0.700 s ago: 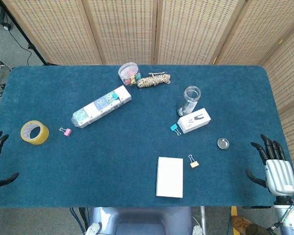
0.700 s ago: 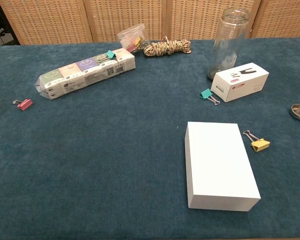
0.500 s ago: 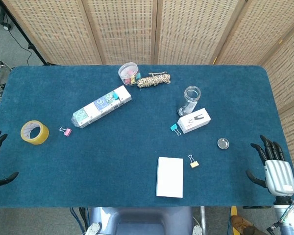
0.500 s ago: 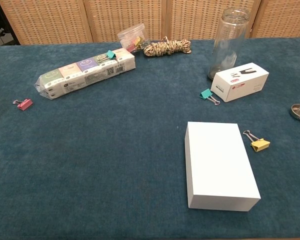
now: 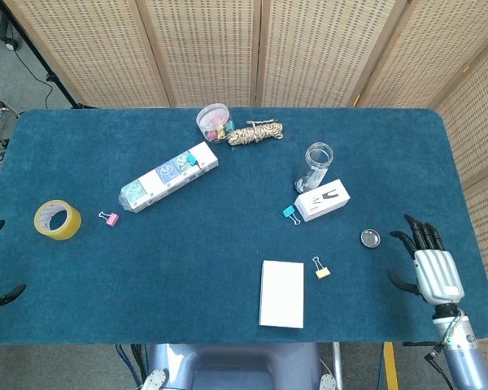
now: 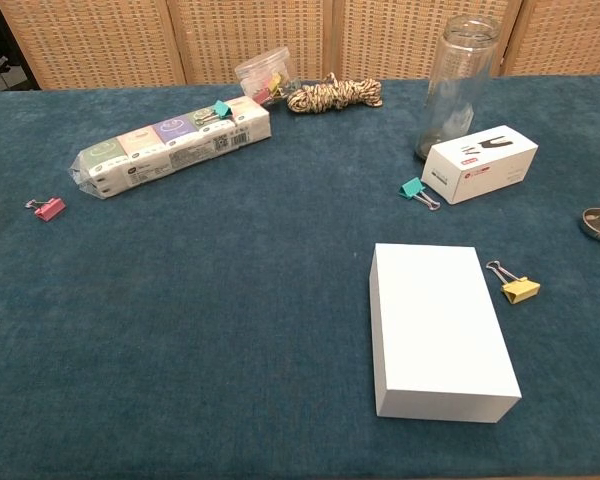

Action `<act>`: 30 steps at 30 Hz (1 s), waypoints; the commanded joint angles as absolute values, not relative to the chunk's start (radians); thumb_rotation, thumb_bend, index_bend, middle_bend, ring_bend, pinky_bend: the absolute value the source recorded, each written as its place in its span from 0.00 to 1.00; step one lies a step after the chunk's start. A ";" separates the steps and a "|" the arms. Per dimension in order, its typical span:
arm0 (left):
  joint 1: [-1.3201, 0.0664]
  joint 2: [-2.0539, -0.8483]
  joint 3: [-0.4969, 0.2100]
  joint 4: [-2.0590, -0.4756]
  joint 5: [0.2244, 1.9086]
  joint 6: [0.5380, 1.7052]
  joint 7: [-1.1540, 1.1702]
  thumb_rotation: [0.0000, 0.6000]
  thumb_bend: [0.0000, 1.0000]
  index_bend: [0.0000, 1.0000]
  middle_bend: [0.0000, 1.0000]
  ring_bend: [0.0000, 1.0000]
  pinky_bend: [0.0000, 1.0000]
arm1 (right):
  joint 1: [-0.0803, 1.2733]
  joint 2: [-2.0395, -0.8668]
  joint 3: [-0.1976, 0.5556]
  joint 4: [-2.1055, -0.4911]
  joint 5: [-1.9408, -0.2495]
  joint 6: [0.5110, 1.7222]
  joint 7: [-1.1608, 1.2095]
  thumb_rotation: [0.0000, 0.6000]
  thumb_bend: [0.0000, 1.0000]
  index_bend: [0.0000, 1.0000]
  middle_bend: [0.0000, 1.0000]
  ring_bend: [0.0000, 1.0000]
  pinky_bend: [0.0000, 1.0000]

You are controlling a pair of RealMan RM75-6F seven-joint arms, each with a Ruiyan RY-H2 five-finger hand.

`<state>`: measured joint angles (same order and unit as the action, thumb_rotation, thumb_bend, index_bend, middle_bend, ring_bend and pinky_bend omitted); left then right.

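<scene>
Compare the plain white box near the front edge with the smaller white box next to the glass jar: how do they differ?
The plain white box is larger, and its top shows no print; the smaller white box carries a black drawing and a red label. The plain box has a yellow binder clip beside it; the smaller one has a teal clip beside it and stands by the glass jar. Both are white, closed and lie flat.

The head view looked almost straight down from high above, facing the wicker screen point(image 5: 260, 49) behind, and took in the whole blue bench point(image 5: 228, 244) from edge to edge. The chest view sat much lower and nearer, at the front edge, looking across the bench point(image 6: 180, 330) at a shallow angle toward the same screen point(image 6: 250, 35). Both views shared the middle and far part, with the white box point(image 5: 282, 293) point(image 6: 438, 330) and the glass jar point(image 5: 316, 165) point(image 6: 461, 85).
</scene>
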<state>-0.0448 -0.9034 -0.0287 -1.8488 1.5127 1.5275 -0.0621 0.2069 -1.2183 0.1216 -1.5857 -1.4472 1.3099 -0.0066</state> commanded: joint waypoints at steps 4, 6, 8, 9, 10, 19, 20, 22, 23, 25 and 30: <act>-0.047 -0.901 -0.031 -1.851 1.504 1.520 -0.065 1.00 0.13 0.00 0.00 0.00 0.00 | 0.330 -1.283 0.191 -1.508 -1.350 1.153 0.015 1.00 0.28 0.27 0.00 0.00 0.00; -0.048 -0.900 -0.031 -1.851 1.503 1.517 -0.069 1.00 0.13 0.00 0.00 0.00 0.00 | 0.352 -1.300 0.203 -1.492 -1.319 1.119 0.004 1.00 0.30 0.29 0.00 0.00 0.00; -0.049 -0.898 -0.032 -1.851 1.501 1.514 -0.077 1.00 0.13 0.00 0.00 0.00 0.00 | 0.381 -1.323 0.215 -1.471 -1.277 1.071 -0.006 1.00 0.33 0.31 0.00 0.00 0.00; -0.048 -0.897 -0.032 -1.850 1.500 1.514 -0.081 1.00 0.13 0.00 0.00 0.00 0.00 | 0.392 -1.336 0.220 -1.456 -1.261 1.057 -0.011 1.00 0.34 0.32 0.00 0.00 0.00; -0.048 -0.897 -0.033 -1.850 1.499 1.514 -0.084 1.00 0.13 0.00 0.00 0.00 0.00 | 0.401 -1.350 0.223 -1.440 -1.248 1.046 -0.016 1.00 0.36 0.33 0.00 0.00 0.00; -0.050 -0.886 -0.033 -1.843 1.499 1.506 -0.118 1.00 0.13 0.00 0.00 0.00 0.00 | 0.441 -1.442 0.221 -1.320 -1.165 0.994 -0.050 1.00 0.37 0.36 0.00 0.00 0.00; -0.050 -0.885 -0.033 -1.843 1.500 1.504 -0.119 1.00 0.13 0.00 0.00 0.00 0.00 | 0.442 -1.446 0.219 -1.313 -1.164 0.994 -0.051 1.00 0.37 0.36 0.00 0.00 0.00; -0.052 -0.882 -0.031 -1.844 1.501 1.498 -0.131 1.00 0.13 0.00 0.00 0.00 0.00 | 0.443 -1.458 0.213 -1.292 -1.161 0.994 -0.057 1.00 0.37 0.36 0.00 0.00 0.00; -0.053 -0.881 -0.031 -1.844 1.502 1.497 -0.133 1.00 0.13 0.00 0.00 0.00 0.00 | 0.444 -1.464 0.211 -1.282 -1.161 0.994 -0.058 1.00 0.37 0.37 0.00 0.00 0.00; -0.053 -0.881 -0.031 -1.843 1.504 1.498 -0.132 1.00 0.13 0.00 0.00 0.00 0.00 | 0.443 -1.472 0.206 -1.264 -1.159 0.993 -0.056 1.00 0.37 0.39 0.00 0.00 0.00; -0.054 -0.882 -0.029 -1.845 1.505 1.494 -0.126 1.00 0.13 0.00 0.00 0.00 0.00 | 0.443 -1.488 0.199 -1.227 -1.160 0.988 -0.035 1.00 0.37 0.41 0.00 0.00 0.00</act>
